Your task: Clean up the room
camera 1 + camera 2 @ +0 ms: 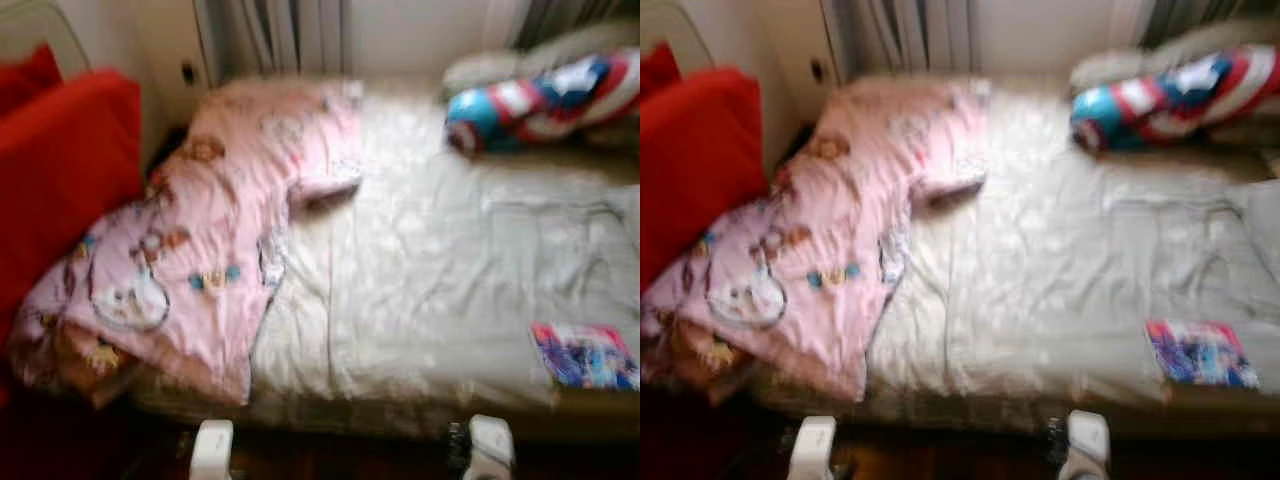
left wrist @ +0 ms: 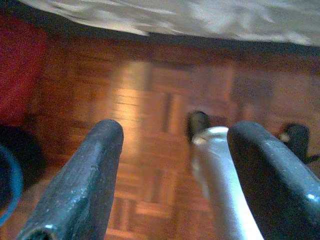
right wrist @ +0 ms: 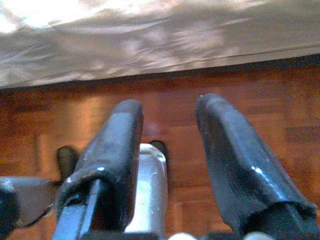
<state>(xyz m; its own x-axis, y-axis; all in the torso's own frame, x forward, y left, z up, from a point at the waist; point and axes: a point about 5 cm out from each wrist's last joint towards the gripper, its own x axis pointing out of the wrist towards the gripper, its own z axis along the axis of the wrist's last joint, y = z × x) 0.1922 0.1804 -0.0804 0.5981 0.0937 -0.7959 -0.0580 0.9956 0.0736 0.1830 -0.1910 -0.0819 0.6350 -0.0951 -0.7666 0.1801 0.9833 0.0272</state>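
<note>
A bed [image 1: 430, 270] with a crumpled pale sheet lies before me. A pink cartoon-print blanket [image 1: 200, 230] is bunched over its left side and hangs over the front corner. A colourful book [image 1: 585, 355] lies flat near the bed's front right edge. A red, white and blue pillow [image 1: 545, 100] rests at the back right. My left arm [image 1: 212, 450] and right arm [image 1: 490, 445] hang low in front of the bed. The left gripper [image 2: 175, 130] and right gripper [image 3: 170, 105] are both open over the wooden floor, holding nothing.
A red armchair [image 1: 60, 170] stands close against the bed's left side. Curtains [image 1: 280, 35] and a wall lie behind the bed. Parquet floor [image 2: 145, 100] runs along the bed's front edge beneath both grippers. The eye views are blurred.
</note>
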